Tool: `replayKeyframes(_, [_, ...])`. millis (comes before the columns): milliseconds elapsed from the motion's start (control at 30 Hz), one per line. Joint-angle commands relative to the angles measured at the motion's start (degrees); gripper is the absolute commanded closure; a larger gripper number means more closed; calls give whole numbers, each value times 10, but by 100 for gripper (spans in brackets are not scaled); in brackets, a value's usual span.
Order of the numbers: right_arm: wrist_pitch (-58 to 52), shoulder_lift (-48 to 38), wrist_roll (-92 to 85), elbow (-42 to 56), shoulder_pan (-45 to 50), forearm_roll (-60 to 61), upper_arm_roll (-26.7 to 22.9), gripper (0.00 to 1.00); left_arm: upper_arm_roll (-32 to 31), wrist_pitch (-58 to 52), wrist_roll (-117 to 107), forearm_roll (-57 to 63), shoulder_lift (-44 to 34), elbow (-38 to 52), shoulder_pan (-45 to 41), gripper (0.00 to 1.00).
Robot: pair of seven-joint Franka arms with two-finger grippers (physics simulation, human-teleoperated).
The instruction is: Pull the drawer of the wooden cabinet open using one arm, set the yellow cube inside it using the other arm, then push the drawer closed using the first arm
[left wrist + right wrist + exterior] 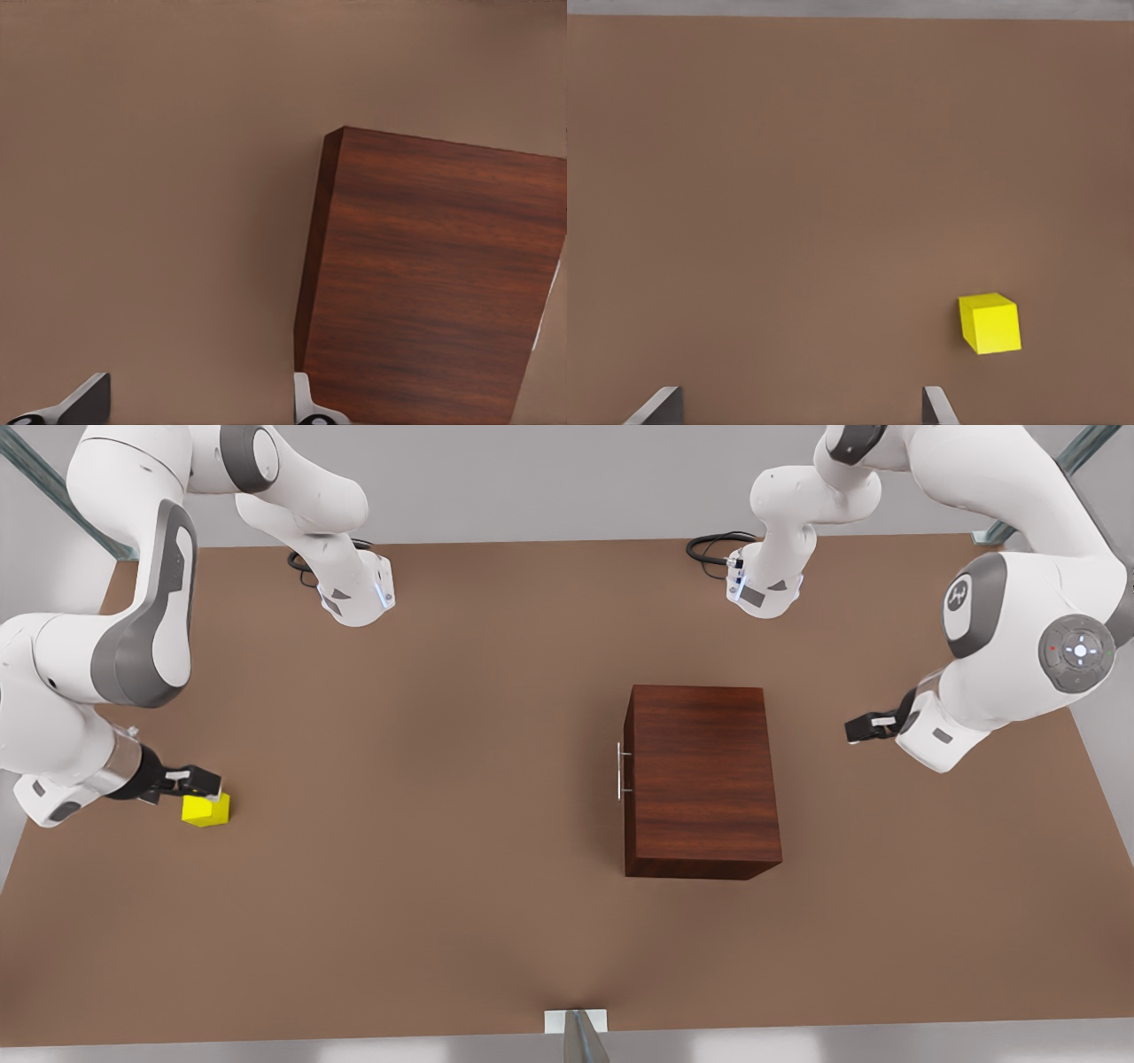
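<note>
Yellow cube (990, 323) beside right gripper (802, 409)

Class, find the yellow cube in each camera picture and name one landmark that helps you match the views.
Front view: the yellow cube sits on the table near the front view's left edge, just beside the right gripper.
Left wrist view: the cube is not in this picture; the wooden cabinet is.
Right wrist view: the cube lies on the table ahead of the fingers.
Shared landmark: the brown table.
</note>
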Motion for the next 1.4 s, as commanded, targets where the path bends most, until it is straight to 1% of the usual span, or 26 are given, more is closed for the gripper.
replayKeyframes(0, [24, 1, -19, 0, 0, 0, 0, 0, -2, 36, 37, 1, 4, 2, -23, 0])
replayKeyframes(67, [24, 4, -21, 0, 0, 0, 0, 0, -2, 30, -33, 0, 18, 2, -118, 0])
replayKeyframes(100, [24, 4, -20, -1, 0, 0, 0, 0, 0, 36, -106, 4, 36, 8, -180, 0])
replayKeyframes(167, [31, 11, -26, -6, -2, 0, 0, 0, 1, 56, -290, 5, 75, 21, -275, 0])
replayKeyframes(233, [59, 33, -29, -25, -19, 1, 0, 0, 1, 105, -414, 16, 108, 21, -331, 0])
replayKeyframes(267, [85, 40, -29, -45, -33, 0, 0, 0, 0, 124, -464, 80, 128, 21, -364, 0])
replayKeyframes(333, [170, 43, -69, -106, -75, 2, 0, 0, 1, 180, -542, 89, 160, 23, -394, 0])
replayKeyframes(433, [205, 75, -113, -130, -122, 5, 1, 0, 1, 243, -553, 94, 197, 23, -399, 0])
replayKeyframes(467, [241, 81, -137, -157, -139, 17, 1, 0, 1, 260, -552, 94, 206, 23, -397, 1])
replayKeyframes(500, [252, 89, -142, -161, -142, 18, 1, 0, 1, 265, -551, 94, 210, 23, -397, 4])
replayKeyframes(533, [255, 103, -142, -159, -148, 18, 1, 0, 1, 276, -551, 94, 218, 23, -397, 19])
replayKeyframes(567, [268, 117, -149, -159, -156, 18, 1, 0, 1, 280, -550, 94, 226, 23, -399, 25])
replayKeyframes(600, [288, 132, -167, -158, -164, 18, 1, 0, 1, 280, -550, 94, 231, 23, -398, 27])
replayKeyframes(667, [309, 159, -179, -158, -181, 18, 1, 0, 2, 280, -537, 103, 241, 22, -395, 27])
replayKeyframes(733, [315, 166, -186, -166, -176, -2, 1, 0, 2, 259, -503, 111, 244, 21, -390, 27])
replayKeyframes(767, [321, 157, -186, -192, -177, -7, 2, 0, 3, 242, -482, 112, 243, 20, -390, 27])
replayKeyframes(833, [415, 120, -186, -292, -176, -17, 2, 0, 9, 229, -461, 112, 243, 19, -390, 27])
replayKeyframes(867, [424, 117, -186, -305, -180, -27, 2, 0, 9, 228, -460, 113, 244, 18, -390, 27])
replayKeyframes(933, [424, 116, -215, -306, -183, -29, 2, 0, 9, 215, -460, 137, 249, 17, -391, 27])
replayKeyframes(1133, [424, 129, -228, -306, -187, -29, -1, 0, 9, 205, -432, 137, 251, 16, -390, 27])
replayKeyframes(1167, [424, 129, -250, -305, -193, -52, 0, 0, 9, 205, -432, 137, 251, 16, -389, 27])
replayKeyframes(1367, [419, 125, -295, -318, -200, -57, 2, 0, 9, 209, -433, 137, 274, 16, -390, 27])
